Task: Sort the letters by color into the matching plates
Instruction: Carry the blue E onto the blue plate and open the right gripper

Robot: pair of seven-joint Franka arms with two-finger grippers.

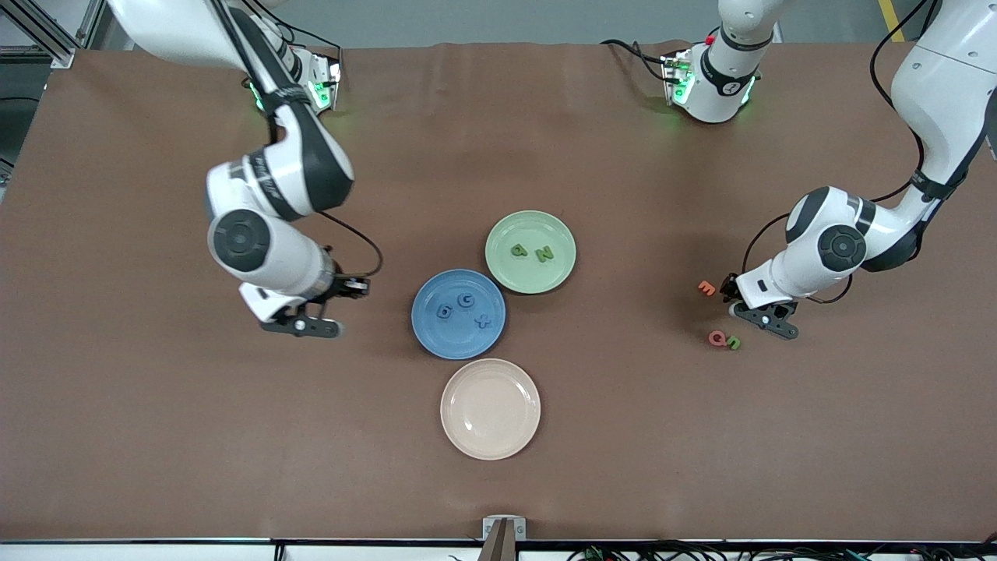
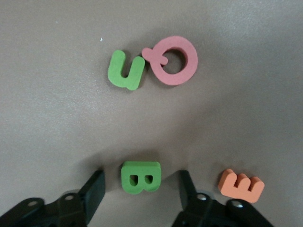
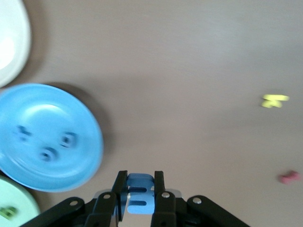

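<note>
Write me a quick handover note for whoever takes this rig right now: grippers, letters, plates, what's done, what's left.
Left gripper: low at the left arm's end of the table, jaws open either side of the green B, not gripping yet.
Right gripper: shut on a blue letter, beside the blue plate toward the right arm's end.
Done: three blue letters in the blue plate; two green letters in the green plate.
Left: drop the held blue letter in the blue plate; move the green B and green u to the green plate.
</note>
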